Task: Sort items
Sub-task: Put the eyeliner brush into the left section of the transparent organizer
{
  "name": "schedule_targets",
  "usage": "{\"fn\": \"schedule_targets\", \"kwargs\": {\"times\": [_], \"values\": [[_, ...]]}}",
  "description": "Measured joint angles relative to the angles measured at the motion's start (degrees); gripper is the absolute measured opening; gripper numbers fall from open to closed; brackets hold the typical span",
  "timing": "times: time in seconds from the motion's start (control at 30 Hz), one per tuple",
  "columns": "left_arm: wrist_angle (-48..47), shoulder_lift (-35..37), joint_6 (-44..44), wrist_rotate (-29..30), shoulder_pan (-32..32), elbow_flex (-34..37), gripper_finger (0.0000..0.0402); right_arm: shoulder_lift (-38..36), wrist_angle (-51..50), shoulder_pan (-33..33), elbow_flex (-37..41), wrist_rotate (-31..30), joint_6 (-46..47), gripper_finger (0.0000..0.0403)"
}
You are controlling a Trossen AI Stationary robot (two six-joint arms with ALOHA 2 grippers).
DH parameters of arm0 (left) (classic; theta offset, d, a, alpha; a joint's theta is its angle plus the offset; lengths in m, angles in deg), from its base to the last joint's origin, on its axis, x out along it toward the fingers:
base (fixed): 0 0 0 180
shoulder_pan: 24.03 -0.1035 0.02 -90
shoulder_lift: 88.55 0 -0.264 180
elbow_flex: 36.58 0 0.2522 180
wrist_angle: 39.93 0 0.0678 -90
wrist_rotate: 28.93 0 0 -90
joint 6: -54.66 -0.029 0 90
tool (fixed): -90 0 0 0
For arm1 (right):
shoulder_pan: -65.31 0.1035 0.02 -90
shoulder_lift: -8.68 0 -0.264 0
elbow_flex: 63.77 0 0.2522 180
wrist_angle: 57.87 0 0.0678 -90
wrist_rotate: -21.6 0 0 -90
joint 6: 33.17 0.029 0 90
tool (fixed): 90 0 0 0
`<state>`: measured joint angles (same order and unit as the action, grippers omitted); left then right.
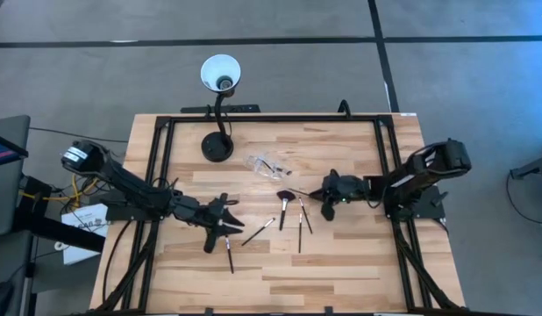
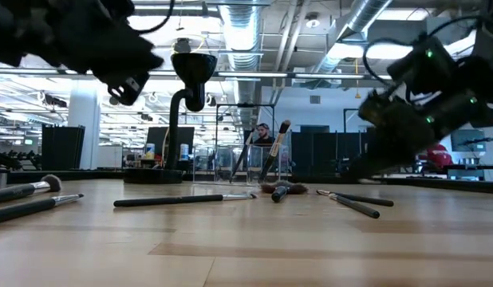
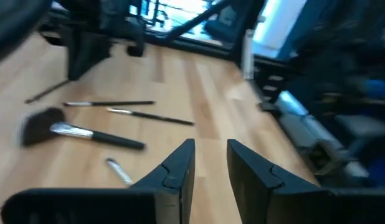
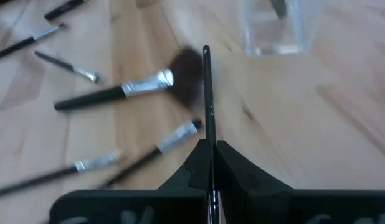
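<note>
Several slim makeup brushes lie flat on the wooden table: the fan-headed one, thin ones, and one near the table's near edge. My left gripper hovers part open high above the table and holds nothing. My right gripper is right of the fan brush, shut on a thin dark brush. The clear box lies farther back with something dark inside it. My right gripper pinches a thin dark brush by its handle between the two fingers. The brush runs along the fingers and sticks straight out ahead of them toward the table's left, its free end over the fan brush's head. Whether that end touches anything, I cannot tell.
The black gooseneck lamp stands on the far left part of the table, its white shade beyond the far edge. A black frame runs round the tabletop. Bare wood stretches along the near edge.
</note>
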<state>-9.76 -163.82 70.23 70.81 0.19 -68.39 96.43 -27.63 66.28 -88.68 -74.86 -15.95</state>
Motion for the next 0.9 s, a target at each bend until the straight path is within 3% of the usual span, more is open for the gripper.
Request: {"fn": "schedule_targets", "kwargs": {"times": [0.13,0.37,0.5,0.73,0.9], "values": [[7.5,-8.8,-3.0,0.6,-1.9,-1.3,0.009,0.0,-5.5,3.7,-4.4,-3.9,0.4,0.0003],[8.0,-21.7,-12.8,0.5,-3.4,-10.3,0.0097,-0.2,-13.8,7.4,-12.4,-4.4,0.8,0.0003],[8.1,-25.0,-15.4,0.5,-4.4,-14.5,0.0124,-0.2,-21.4,9.0,-15.9,-4.5,2.0,0.0003],[8.1,-28.3,-18.7,0.6,-7.9,-17.5,0.018,6.3,-20.6,11.6,-20.8,-4.2,5.5,0.0003],[7.5,-31.0,-18.3,0.9,-10.0,-17.5,0.0187,13.2,-20.4,12.6,-27.4,-4.0,4.3,0.0005]]}}
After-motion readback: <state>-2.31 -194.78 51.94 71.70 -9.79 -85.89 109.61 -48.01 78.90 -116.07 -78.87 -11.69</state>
